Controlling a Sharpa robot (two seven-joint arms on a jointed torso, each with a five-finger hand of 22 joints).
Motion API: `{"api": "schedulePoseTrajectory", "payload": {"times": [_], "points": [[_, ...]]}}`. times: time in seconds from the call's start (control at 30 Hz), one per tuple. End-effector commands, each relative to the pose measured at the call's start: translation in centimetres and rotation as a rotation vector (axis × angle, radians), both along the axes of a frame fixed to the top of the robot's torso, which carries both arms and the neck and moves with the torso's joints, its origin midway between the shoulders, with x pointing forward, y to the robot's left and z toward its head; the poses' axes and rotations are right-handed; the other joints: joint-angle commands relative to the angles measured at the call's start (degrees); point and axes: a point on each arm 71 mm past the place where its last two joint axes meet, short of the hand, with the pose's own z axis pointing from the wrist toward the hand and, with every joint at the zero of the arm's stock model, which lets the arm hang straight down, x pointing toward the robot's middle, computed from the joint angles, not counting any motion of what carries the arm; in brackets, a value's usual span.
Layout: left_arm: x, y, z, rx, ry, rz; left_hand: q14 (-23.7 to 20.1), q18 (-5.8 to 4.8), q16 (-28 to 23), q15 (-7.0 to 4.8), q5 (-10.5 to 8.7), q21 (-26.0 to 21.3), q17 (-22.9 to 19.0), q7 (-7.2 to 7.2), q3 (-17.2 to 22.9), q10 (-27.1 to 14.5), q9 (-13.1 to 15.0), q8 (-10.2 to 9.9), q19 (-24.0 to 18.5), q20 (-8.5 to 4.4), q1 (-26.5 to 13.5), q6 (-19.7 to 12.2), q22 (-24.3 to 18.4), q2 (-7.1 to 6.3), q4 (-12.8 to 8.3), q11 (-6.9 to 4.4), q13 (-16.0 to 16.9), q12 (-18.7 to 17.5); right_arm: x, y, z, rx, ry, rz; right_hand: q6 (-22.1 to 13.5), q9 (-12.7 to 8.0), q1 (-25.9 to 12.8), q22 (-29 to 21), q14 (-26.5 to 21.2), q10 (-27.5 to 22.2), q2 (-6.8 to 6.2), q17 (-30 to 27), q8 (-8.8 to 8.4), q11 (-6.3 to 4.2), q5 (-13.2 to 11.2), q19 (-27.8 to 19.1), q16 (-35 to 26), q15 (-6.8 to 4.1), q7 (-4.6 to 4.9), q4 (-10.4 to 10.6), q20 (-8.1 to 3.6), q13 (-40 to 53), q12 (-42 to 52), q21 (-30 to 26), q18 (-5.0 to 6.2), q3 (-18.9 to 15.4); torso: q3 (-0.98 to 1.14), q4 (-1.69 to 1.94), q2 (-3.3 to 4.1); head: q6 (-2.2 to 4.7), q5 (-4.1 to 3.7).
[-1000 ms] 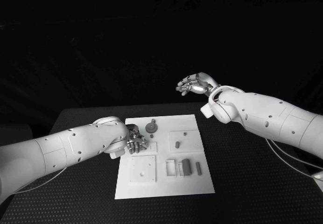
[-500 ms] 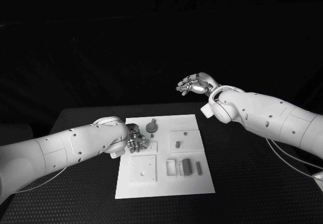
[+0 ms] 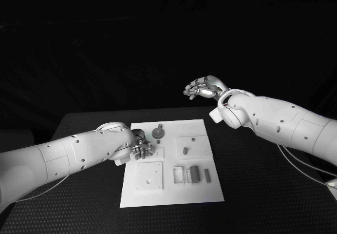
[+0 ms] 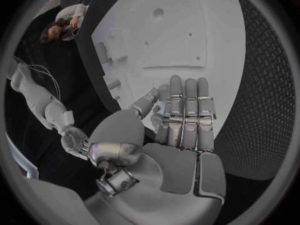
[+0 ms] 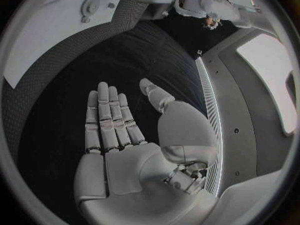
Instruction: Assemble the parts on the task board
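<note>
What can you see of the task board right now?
The task board is a flat white rectangular plate lying on the black table. Its surface carries raised square panels, small holes and slots, with grey parts standing in it and a round geared piece at its far end. The left robot hand hovers over its left edge; contact unclear.

Head camera looks down at a slant onto the task board (image 3: 174, 163) and surface (image 3: 267, 195). Left wrist camera sits close behind the left robot hand (image 4: 181, 120), facing the same board (image 4: 187, 30). Right wrist camera, behind the raised right robot hand (image 5: 119, 130), sees the board's corner (image 5: 56, 35) farther off.
</note>
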Motion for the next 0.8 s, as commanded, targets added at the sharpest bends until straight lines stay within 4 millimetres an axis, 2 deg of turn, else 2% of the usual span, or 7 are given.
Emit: {"api": "schedulePoseTrajectory", "payload": {"times": [0.03, 0.8], "points": [[-0.01, -0.19, 0.11, 0.001, -0.023, -0.016, 0.16, -0.85, 0.30, -0.33, 0.17, 0.32, -0.06, -1.35, 0.48, 0.09, 0.11, 0.13, -0.30, 0.02, 0.51, 1.84, 0.09, 0.01, 0.00, -0.34, 0.08, -0.42, -0.02, 0.13, 0.02, 0.003, 0.001, 0.016, -0.04, -0.09, -0.05, -0.05, 0.48, 0.55, 0.51, 0.09, 0.35, 0.01, 0.12, 0.17, -0.25, 0.02, 0.45, 0.03, 0.32, -0.12, -0.39, -0.26, -0.62, -0.25, 0.00, 0.00, 0.01, -0.02, 0.05], [0.04, -0.72, -0.45, 0.025, 0.008, -0.034, 0.10, -0.85, 0.33, -0.30, 0.14, 0.29, -0.16, -1.28, 0.52, 0.09, 0.21, -0.22, -0.38, 0.07, 0.47, 1.82, 0.30, 0.03, 0.06, -0.30, 0.19, -0.65, -0.04, 0.28, 0.00, 0.003, 0.004, 0.022, -0.03, -0.13, -0.06, -0.05, 0.46, 0.60, 0.49, 0.13, 0.36, 0.00, 0.12, 0.14, -0.39, 0.04, 0.46, 0.06, 0.33, -0.20, -0.45, -0.35, -0.62, -0.29, 0.01, -0.05, 0.03, -0.17, 0.08]]}}
